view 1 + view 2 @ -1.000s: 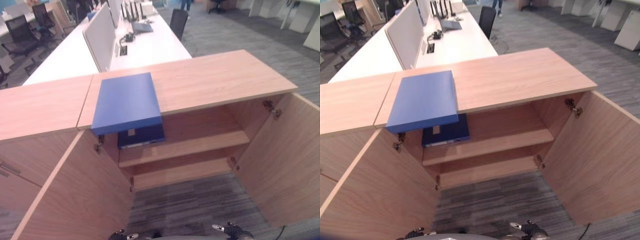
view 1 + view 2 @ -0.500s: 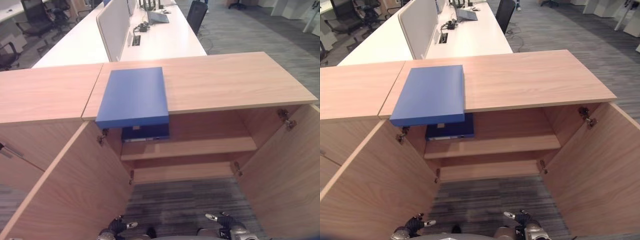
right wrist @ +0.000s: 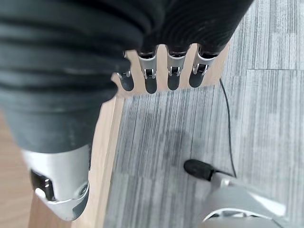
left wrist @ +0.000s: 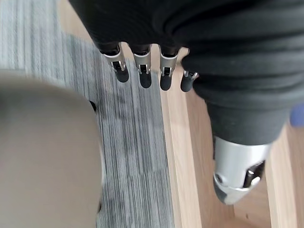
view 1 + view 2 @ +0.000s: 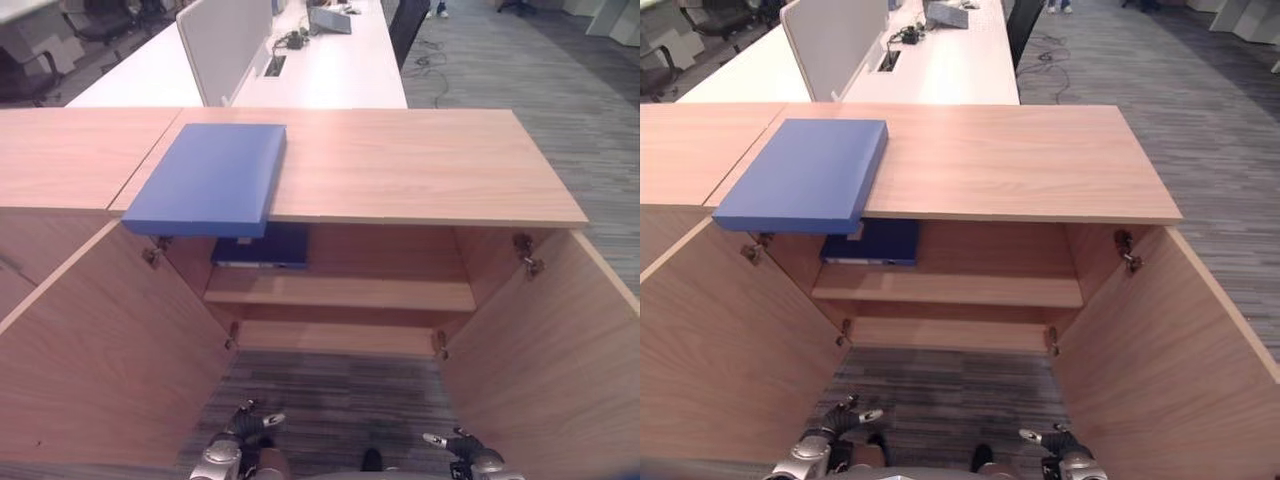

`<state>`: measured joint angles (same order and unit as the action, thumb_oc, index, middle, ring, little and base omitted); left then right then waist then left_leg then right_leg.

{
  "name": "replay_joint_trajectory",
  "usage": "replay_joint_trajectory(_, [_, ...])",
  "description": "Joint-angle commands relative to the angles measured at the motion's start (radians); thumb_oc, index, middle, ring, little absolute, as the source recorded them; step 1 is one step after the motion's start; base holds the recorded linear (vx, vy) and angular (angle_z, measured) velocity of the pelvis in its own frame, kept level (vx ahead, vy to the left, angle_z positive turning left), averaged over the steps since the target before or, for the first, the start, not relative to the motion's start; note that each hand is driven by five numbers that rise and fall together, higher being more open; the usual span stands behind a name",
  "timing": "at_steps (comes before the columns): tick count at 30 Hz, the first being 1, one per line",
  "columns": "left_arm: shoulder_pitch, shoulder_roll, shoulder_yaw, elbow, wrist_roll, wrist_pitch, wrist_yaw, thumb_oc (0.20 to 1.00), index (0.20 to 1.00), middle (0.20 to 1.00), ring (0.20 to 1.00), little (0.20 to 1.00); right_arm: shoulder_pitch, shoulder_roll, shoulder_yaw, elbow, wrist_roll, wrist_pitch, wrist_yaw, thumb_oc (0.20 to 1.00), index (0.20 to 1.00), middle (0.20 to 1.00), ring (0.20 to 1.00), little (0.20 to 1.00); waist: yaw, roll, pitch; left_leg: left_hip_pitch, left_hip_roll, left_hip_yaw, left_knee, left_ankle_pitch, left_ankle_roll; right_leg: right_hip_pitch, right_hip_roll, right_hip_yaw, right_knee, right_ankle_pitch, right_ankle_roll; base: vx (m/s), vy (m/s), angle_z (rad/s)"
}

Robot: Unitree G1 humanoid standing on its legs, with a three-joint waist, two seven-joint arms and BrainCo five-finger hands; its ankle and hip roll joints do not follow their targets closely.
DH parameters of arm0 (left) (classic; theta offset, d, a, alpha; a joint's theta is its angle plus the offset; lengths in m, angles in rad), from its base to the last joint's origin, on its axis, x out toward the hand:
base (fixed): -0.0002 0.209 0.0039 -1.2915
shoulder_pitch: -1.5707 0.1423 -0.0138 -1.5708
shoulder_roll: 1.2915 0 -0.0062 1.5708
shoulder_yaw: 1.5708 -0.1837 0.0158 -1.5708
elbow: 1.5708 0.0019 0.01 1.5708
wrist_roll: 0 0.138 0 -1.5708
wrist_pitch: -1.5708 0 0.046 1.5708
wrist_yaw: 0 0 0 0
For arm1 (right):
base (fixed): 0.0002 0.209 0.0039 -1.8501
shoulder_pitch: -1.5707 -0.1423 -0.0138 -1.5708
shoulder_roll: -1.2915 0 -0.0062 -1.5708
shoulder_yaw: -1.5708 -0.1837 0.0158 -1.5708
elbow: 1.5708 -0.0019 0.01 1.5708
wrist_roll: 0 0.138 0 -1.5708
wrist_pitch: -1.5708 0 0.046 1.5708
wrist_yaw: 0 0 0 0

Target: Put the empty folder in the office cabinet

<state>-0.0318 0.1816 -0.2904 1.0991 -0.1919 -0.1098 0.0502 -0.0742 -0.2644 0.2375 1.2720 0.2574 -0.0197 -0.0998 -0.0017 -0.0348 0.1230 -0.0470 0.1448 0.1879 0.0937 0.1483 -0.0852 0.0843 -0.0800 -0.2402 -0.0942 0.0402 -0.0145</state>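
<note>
2 blue folders: 1 folder point(image 5: 207, 178) lies flat on top of the office cabinet point(image 5: 420, 165), at its left end; 1 dark folder point(image 5: 262, 246) sits on its upper shelf point(image 5: 340, 292). Both doors stand open. Left robot hand point(image 5: 232, 445) and right robot hand point(image 5: 462, 455), low before the cabinet, have relaxed fingers, holding nothing.
</note>
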Motion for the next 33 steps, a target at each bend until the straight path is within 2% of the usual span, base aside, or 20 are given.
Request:
replay_joint_trajectory(1, [-0.029, -0.015, -0.042, 0.032, -0.044, -0.001, -0.012, 1.000, 1.000, 1.000, 1.000, 1.000, -0.041, 0.018, -0.039, 0.054, 0.077, -0.012, -0.011, 1.000, 1.000, 1.000, 1.000, 1.000, 0.010, 0.021, -0.009, 0.015, -0.035, -0.014, -0.035, -0.119, 0.031, -0.013, -0.040, 0.003, 0.062, -0.047, 0.098, 0.01, -0.001, 0.31])
replay_joint_trajectory(2, [-0.029, -0.015, -0.042, 0.032, -0.044, -0.002, -0.012, 1.000, 1.000, 1.000, 1.000, 1.000, -0.041, 0.018, -0.039, 0.054, 0.077, -0.012, -0.011, 1.000, 1.000, 1.000, 1.000, 1.000, 0.010, 0.021, -0.006, 0.020, -0.035, -0.014, -0.036, -0.120, 0.031, -0.008, -0.040, 0.003, 0.061, -0.048, 0.098, 0.08, 0.041, 0.51])
replay_joint_trajectory(3, [-0.021, -0.020, -0.035, 0.043, -0.051, 0.000, -0.016, 1.000, 1.000, 1.000, 1.000, 1.000, -0.033, 0.025, -0.048, 0.058, 0.093, -0.019, -0.010, 1.000, 1.000, 1.000, 1.000, 1.000, 0.012, 0.030, -0.027, 0.050, -0.052, -0.028, -0.116, -0.109, 0.035, 0.001, -0.032, -0.005, 0.035, -0.038, 0.104, 0.12, 0.057, 0.44])
replay_joint_trajectory(4, [-0.016, -0.023, -0.030, 0.046, -0.057, 0.000, -0.016, 1.000, 1.000, 1.000, 1.000, 1.000, -0.029, 0.025, -0.049, 0.061, 0.092, -0.017, -0.010, 1.000, 1.000, 1.000, 1.000, 1.000, 0.012, 0.035, -0.039, 0.067, -0.058, -0.035, -0.145, -0.103, 0.035, 0.010, -0.027, -0.012, 0.022, -0.036, 0.108, 0.14, 0.079, 0.22])
replay_joint_trajectory(7, [0.002, -0.020, -0.013, 0.037, -0.058, 0.004, -0.008, 1.000, 1.000, 1.000, 1.000, 1.000, -0.025, 0.029, -0.049, 0.067, 0.086, -0.011, -0.012, 1.000, 1.000, 1.000, 1.000, 1.000, 0.014, 0.046, -0.054, 0.092, -0.061, -0.044, -0.181, -0.099, 0.030, 0.022, -0.026, -0.020, 0.007, -0.035, 0.112, 0.06, 0.075, 0.06])
replay_joint_trajectory(9, [0.029, -0.004, 0.018, -0.032, -0.067, -0.001, 0.013, 1.000, 1.000, 1.000, 1.000, 1.000, -0.022, 0.029, -0.053, 0.063, 0.082, -0.012, -0.016, 1.000, 1.000, 1.000, 1.000, 1.000, 0.023, 0.050, -0.057, 0.100, -0.060, -0.047, -0.181, -0.105, 0.029, 0.028, -0.028, -0.022, 0.007, -0.038, 0.115, 0.03, 0.066, 0.06])
replay_joint_trajectory(10, [0.066, 0.015, 0.051, -0.142, -0.082, -0.008, 0.033, 1.000, 1.000, 1.000, 1.000, 1.000, -0.018, 0.029, -0.057, 0.059, 0.078, -0.011, -0.022, 1.000, 1.000, 1.000, 1.000, 1.000, 0.034, 0.051, -0.054, 0.107, -0.060, -0.052, -0.181, -0.108, 0.028, 0.036, -0.028, -0.027, 0.007, -0.042, 0.117, 0.02, 0.038, 0.07])
replay_joint_trajectory(11, [0.067, 0.016, 0.051, -0.144, -0.082, -0.007, 0.034, 1.000, 1.000, 1.000, 1.000, 1.000, -0.018, 0.029, -0.057, 0.059, 0.078, -0.011, -0.022, 1.000, 1.000, 1.000, 1.000, 1.000, 0.033, 0.050, -0.057, 0.103, -0.061, -0.053, -0.181, -0.107, 0.028, 0.032, -0.028, -0.028, 0.007, -0.041, 0.117, 0.01, 0.025, 0.06])
replay_joint_trajectory(12, [0.159, 0.060, 0.120, -0.426, -0.093, -0.015, 0.055, 1.000, 1.000, 1.000, 1.000, 1.000, -0.010, 0.028, -0.066, 0.040, 0.071, -0.010, -0.027, 1.000, 1.000, 1.000, 1.000, 1.000, 0.053, 0.048, -0.050, 0.110, -0.060, -0.061, -0.181, -0.111, 0.029, 0.043, -0.029, -0.036, 0.007, -0.044, 0.119, -0.02, 0.010, 0.06])
replay_joint_trajectory(13, [0.238, 0.081, 0.176, -0.577, -0.082, -0.015, 0.059, 1.000, 1.000, 1.000, 1.000, 1.000, -0.002, 0.027, -0.077, 0.032, 0.062, -0.006, -0.028, 1.000, 1.000, 1.000, 1.000, 1.000, 0.064, 0.045, -0.050, 0.107, -0.061, -0.067, -0.181, -0.110, 0.030, 0.042, -0.029, -0.040, 0.007, -0.043, 0.121, -0.02, 0.010, 0.05])
replay_joint_trajectory(14, [0.238, 0.081, 0.176, -0.577, -0.082, -0.014, 0.059, 1.000, 1.000, 1.000, 1.000, 1.000, -0.002, 0.027, -0.077, 0.032, 0.062, -0.006, -0.028, 1.000, 1.000, 1.000, 1.000, 1.000, 0.063, 0.045, -0.051, 0.106, -0.061, -0.068, -0.181, -0.110, 0.030, 0.041, -0.030, -0.040, 0.007, -0.043, 0.121, -0.03, 0.000, 0.10])
replay_joint_trajectory(15, [0.369, 0.099, 0.280, -0.768, -0.052, -0.010, 0.065, 1.000, 1.000, 1.000, 1.000, 1.000, 0.016, 0.026, -0.095, 0.029, 0.041, 0.008, -0.024, 1.000, 1.000, 1.000, 1.000, 1.000, 0.086, 0.041, -0.044, 0.112, -0.060, -0.073, -0.181, -0.117, 0.030, 0.051, -0.031, -0.045, 0.007, -0.045, 0.124, -0.02, -0.005, 0.19])
replay_joint_trajectory(19, [0.515, 0.094, 0.484, -1.086, -0.029, -0.039, 0.121, 1.000, 1.000, 1.000, 1.000, 1.000, 0.041, 0.043, -0.108, 0.031, 0.031, 0.021, -0.013, 1.000, 1.000, 1.000, 1.000, 1.000, 0.124, 0.027, -0.039, 0.106, -0.060, -0.088, -0.181, -0.116, 0.028, 0.051, -0.030, -0.055, 0.007, -0.047, 0.125, -0.02, -0.024, 0.14])
replay_joint_trajectory(22, [0.488, 0.111, 0.564, -1.249, 0.024, -0.085, 0.187, 1.000, 1.000, 1.000, 1.000, 1.000, 0.050, 0.056, -0.083, 0.032, 0.017, 0.017, -0.010, 1.000, 1.000, 1.000, 1.000, 1.000, 0.146, 0.015, -0.034, 0.110, -0.060, -0.100, -0.181, -0.121, 0.022, 0.062, -0.029, -0.066, 0.007, -0.055, 0.123, 0.01, -0.044, 0.23])
replay_joint_trajectory(24, [0.438, 0.127, 0.573, -1.329, 0.047, -0.113, 0.218, 1.000, 1.000, 1.000, 1.000, 1.000, 0.046, 0.065, -0.064, 0.037, 0.006, 0.010, -0.007, 1.000, 1.000, 1.000, 1.000, 1.000, 0.152, 0.007, -0.031, 0.108, -0.060, -0.107, -0.181, -0.115, 0.019, 0.064, -0.029, -0.073, 0.007, -0.052, 0.122, 0.00, -0.046, 0.20])
replay_joint_trajectory(27, [0.250, 0.232, 0.561, -1.507, 0.150, -0.176, 0.293, 1.000, 1.000, 1.000, 1.000, 1.000, 0.023, 0.093, -0.010, 0.058, -0.027, -0.009, -0.012, 1.000, 1.000, 1.000, 1.000, 1.000, 0.156, 0.001, -0.030, 0.117, -0.058, -0.120, -0.181, -0.119, 0.009, 0.080, -0.026, -0.085, 0.007, -0.061, 0.123, 0.01, -0.043, 0.09])
replay_joint_trajectory(29, [0.198, 0.260, 0.551, -1.560, 0.186, -0.199, 0.321, 1.000, 1.000, 1.000, 1.000, 1.000, 0.016, 0.099, -0.003, 0.066, -0.035, -0.011, -0.015, 1.000, 1.000, 1.000, 1.000, 1.000, 0.153, 0.000, -0.032, 0.113, -0.059, -0.121, -0.181, -0.113, 0.008, 0.077, -0.028, -0.088, 0.007, -0.056, 0.123, 0.01, -0.020, 0.08])
replay_joint_trajectory(31, [0.154, 0.291, 0.544, -1.594, 0.247, -0.211, 0.354, 1.000, 1.000, 1.000, 1.000, 1.000, 0.012, 0.105, 0.005, 0.070, -0.039, -0.014, -0.018, 1.000, 1.000, 1.000, 1.000, 1.000, 0.151, 0.001, -0.036, 0.115, -0.059, -0.120, -0.181, -0.116, 0.005, 0.078, -0.027, -0.089, 0.007, -0.057, 0.125, 0.00, 0.000, 0.00])
replay_joint_trajectory(33, [0.116, 0.326, 0.509, -1.612, 0.263, -0.214, 0.338, 1.000, 1.000, 1.000, 1.000, 1.000, 0.008, 0.105, 0.011, 0.071, -0.040, -0.016, -0.020, 1.000, 1.000, 1.000, 1.000, 1.000, 0.142, 0.005, -0.040, 0.117, -0.059, -0.118, -0.181, -0.118, 0.004, 0.078, -0.027, -0.090, 0.007, -0.056, 0.127, 0.00, 0.000, 0.00])
